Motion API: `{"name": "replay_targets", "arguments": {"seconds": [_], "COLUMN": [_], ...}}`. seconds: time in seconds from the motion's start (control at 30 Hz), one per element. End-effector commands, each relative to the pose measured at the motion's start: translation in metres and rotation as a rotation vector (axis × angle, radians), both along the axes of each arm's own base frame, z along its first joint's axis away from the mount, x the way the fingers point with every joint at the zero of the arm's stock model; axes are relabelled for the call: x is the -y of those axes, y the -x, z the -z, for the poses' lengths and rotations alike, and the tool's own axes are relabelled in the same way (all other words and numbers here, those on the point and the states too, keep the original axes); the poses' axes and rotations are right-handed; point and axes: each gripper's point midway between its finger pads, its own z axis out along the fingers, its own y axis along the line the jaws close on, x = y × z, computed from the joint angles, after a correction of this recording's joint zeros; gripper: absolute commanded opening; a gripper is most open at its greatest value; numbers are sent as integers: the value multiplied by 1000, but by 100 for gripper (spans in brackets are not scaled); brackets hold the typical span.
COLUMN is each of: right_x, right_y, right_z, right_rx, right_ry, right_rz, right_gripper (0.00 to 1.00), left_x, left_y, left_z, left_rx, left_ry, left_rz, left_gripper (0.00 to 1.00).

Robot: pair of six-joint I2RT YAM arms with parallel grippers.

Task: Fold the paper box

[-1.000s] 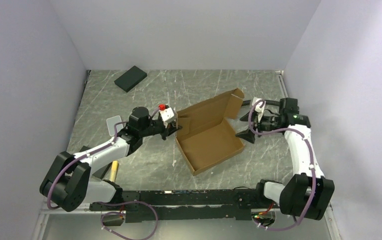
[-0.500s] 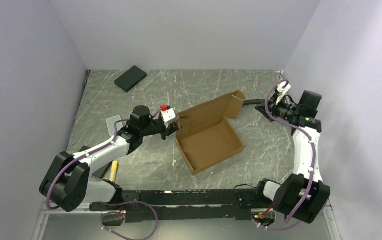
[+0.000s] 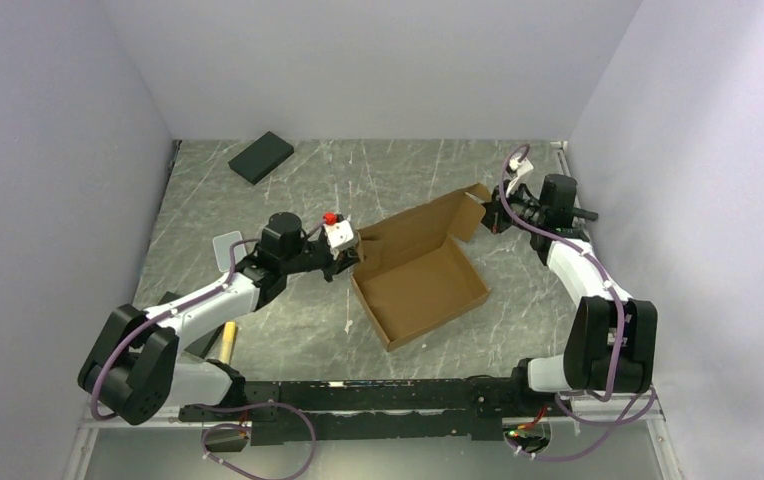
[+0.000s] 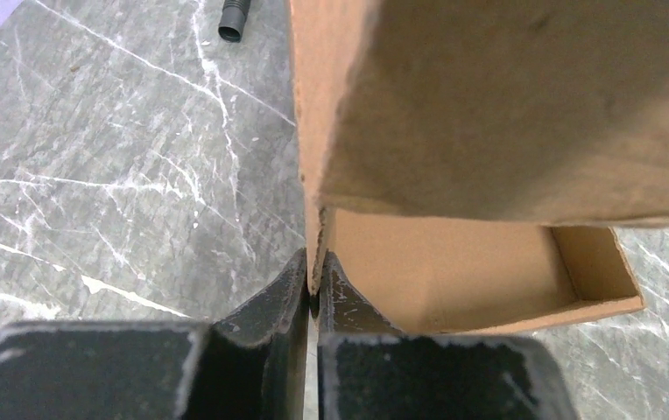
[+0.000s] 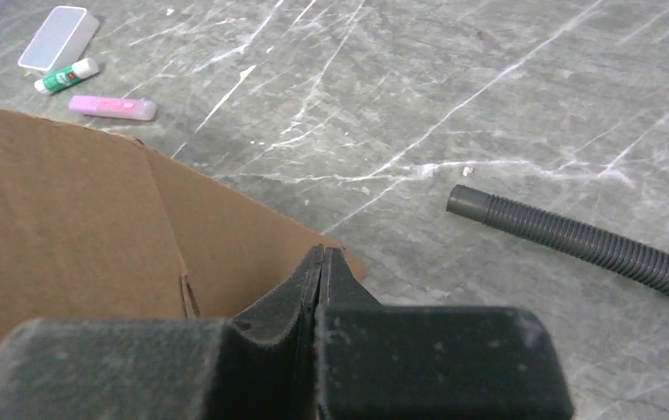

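The paper box point(image 3: 420, 268), brown corrugated cardboard, lies open mid-table with its lid point(image 3: 420, 220) tilted up at the back. My left gripper point(image 3: 351, 262) is shut on the lid's left side flap; in the left wrist view that thin flap edge point(image 4: 314, 254) is pinched between the fingertips point(image 4: 315, 278), and the box interior point(image 4: 471, 267) opens beyond. My right gripper point(image 3: 491, 214) is at the lid's right side flap point(image 3: 473, 203). In the right wrist view its jaws point(image 5: 323, 255) are pressed together with nothing between them, the tips over the flap's corner point(image 5: 226, 249).
A black pad point(image 3: 261, 157) lies at the back left. A grey ribbed hose point(image 5: 576, 245) runs along the table right of the box. A glue stick point(image 5: 66, 75), a pink stick point(image 5: 112, 107) and a clear case point(image 5: 58, 37) lie beyond the lid. A yellow cylinder point(image 3: 227, 343) sits by the left arm.
The right arm left the box's right side, swung up and back, then came to the lid's right flap, its jaws closing on the way. The left gripper kept its hold.
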Motion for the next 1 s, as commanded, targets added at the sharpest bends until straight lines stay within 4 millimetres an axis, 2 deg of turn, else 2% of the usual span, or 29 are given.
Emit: {"name": "replay_targets", "arguments": {"seconds": [0.0,0.2,0.37,0.47,0.57,0.77,0.9,0.97], "right_x": [-12,-16,-20,-13,5,32,46,55], "right_y": [16,40,55,59,56,57,57,57], "right_z": [-16,-11,20,36,42,29,16,6], "right_rx": [34,-35,-182,-204,-191,-104,-50,-23], "right_ry": [-35,-83,-95,-47,33,114,153,151], "right_rz": [-72,-49,-40,2,80,124,144,161], "right_gripper": [0,0,0,0,0,0,1,4], "left_x": [2,4,7,5,3,2,0,-1], "left_y": [-2,-9,-7,-4,2,12,14,10], "left_z": [-14,-22,-20,-13,-1,29,37,35], "left_rx": [85,150,123,113,90,79,81,84], "left_ry": [-29,-33,-71,-82,-104,-193,-226,-223], "left_rz": [8,18,59,60,61,62,50,27], "left_gripper": [10,14,15,18,18,20,21,23]}}
